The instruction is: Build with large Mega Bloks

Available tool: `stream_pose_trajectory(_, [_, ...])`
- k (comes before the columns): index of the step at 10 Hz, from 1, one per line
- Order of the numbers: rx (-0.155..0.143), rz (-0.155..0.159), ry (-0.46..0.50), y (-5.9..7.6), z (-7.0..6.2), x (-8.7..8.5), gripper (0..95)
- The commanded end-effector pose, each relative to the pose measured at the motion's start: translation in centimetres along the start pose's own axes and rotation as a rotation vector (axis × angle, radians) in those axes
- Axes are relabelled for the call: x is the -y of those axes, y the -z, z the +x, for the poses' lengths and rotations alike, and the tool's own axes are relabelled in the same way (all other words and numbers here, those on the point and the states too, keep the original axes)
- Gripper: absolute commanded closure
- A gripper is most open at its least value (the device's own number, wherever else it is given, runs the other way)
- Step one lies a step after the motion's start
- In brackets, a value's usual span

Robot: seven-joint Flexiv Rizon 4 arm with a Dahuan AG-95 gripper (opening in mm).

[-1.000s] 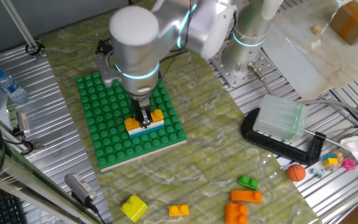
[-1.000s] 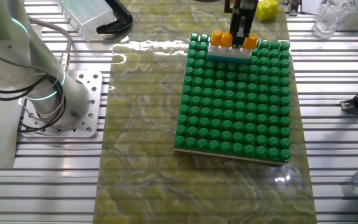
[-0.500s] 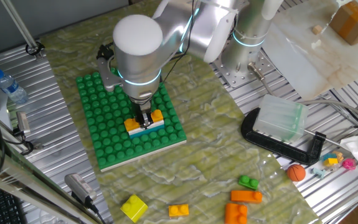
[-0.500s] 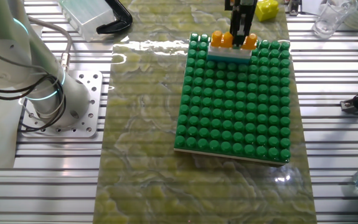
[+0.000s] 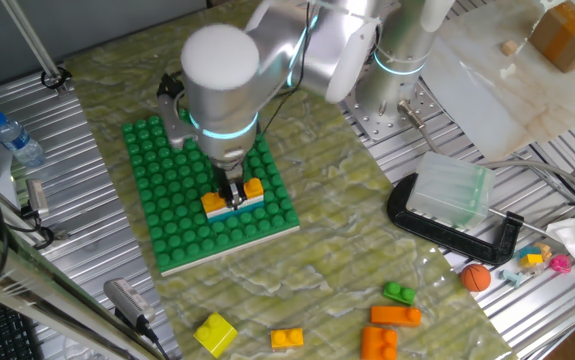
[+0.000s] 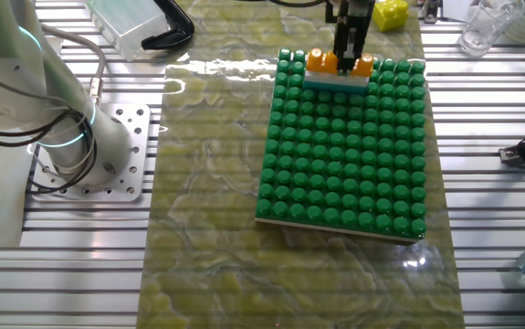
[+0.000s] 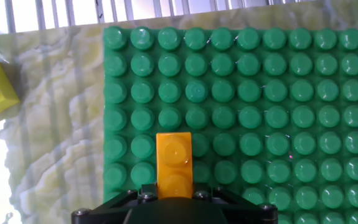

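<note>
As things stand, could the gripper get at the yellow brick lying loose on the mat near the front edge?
Probably yes. The yellow brick sits alone on the mat with open space around it. But the gripper is down at the orange brick on the green baseplate, so it must lift first.

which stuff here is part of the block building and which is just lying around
Part of the job:
- green studded baseplate
- orange brick on the stack, at the tool
- loose bricks: yellow, orange, orange, green

Just lying about:
- water bottle
- black clamp
- small orange ball
</note>
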State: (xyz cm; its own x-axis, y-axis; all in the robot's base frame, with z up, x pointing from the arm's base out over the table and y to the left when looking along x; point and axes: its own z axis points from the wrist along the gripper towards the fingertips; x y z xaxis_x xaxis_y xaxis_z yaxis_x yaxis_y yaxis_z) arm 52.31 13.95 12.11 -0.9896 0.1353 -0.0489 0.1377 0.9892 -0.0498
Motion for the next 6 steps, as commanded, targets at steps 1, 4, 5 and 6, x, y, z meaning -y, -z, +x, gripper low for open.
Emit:
stream_pose_trajectory(1, [0.007, 0.039, 0.027, -0.31, 0.16, 0.41, 95.0])
stream_pose_trajectory(4, [0.009, 0.034, 0.033, -0.58, 0.18, 0.23, 95.0])
stream_pose_trajectory(5, [0.011, 0.04, 0.036, -0.86, 0.23, 0.08, 95.0])
stream_pose_trajectory(6, [0.013, 0.05, 0.047, -1.08, 0.25, 0.2, 95.0])
